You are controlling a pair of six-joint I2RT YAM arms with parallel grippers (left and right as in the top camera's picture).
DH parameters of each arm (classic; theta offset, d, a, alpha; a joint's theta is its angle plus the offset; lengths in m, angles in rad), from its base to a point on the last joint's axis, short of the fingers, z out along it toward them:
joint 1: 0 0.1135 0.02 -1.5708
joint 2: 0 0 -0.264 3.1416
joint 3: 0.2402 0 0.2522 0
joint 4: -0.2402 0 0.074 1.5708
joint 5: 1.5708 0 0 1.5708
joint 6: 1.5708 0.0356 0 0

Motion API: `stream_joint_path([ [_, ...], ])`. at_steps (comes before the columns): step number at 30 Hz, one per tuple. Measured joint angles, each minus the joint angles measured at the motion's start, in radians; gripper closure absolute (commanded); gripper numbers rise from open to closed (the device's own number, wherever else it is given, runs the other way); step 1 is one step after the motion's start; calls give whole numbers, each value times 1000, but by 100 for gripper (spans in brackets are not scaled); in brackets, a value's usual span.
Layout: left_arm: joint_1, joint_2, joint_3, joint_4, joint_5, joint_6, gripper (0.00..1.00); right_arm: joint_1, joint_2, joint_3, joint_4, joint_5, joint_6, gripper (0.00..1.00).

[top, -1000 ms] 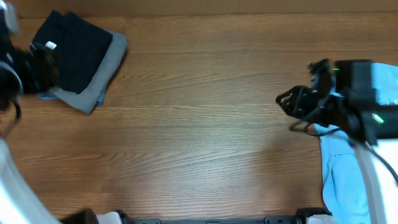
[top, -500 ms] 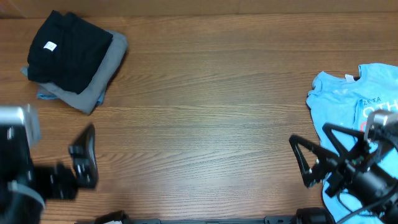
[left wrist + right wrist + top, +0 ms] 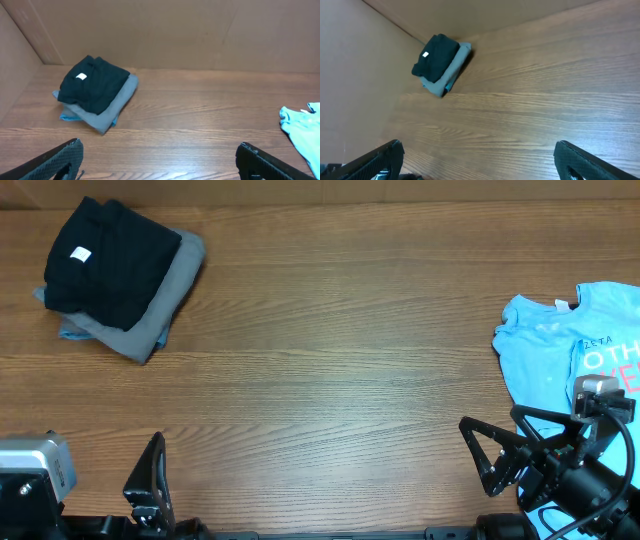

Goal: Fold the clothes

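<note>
The clothes show as two lots. A folded black T-shirt (image 3: 108, 262) with a small white label tops a stack at the far left, over a grey garment (image 3: 165, 295) and a sliver of blue. The left wrist view shows the same stack (image 3: 95, 90), and the right wrist view shows it too (image 3: 437, 56). A light blue T-shirt (image 3: 550, 350) with red-and-white print lies crumpled at the right edge. My left gripper (image 3: 159, 145) hangs open and empty at the front left. My right gripper (image 3: 490, 420) is open and empty beside the blue shirt's near end.
The wooden table (image 3: 330, 370) stretches bare between the stack and the blue shirt. Brown cardboard walls (image 3: 150, 30) close off the back and the left side. The arm bases sit along the front edge.
Both arms have pulled back to the front edge, the left away from the stack and the right to the blue shirt's near end. Both grippers have opened wide.
</note>
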Motion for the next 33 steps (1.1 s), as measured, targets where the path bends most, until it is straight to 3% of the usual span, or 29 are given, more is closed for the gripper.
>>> stream_joint_path([
  [10,0,0,0,0,0,0,0,0,0,0,-3,33,-12,0],
  [13,0,0,0,0,0,0,0,0,0,-7,81,65,-90,0],
  [17,0,0,0,0,0,0,0,0,-20,-91,264,69,-301,0],
  [24,0,0,-2,0,0,-1,0,0,-203,-490,587,72,-551,0],
  [33,0,0,-3,0,0,-3,0,0,-489,-996,747,71,-583,0],
])
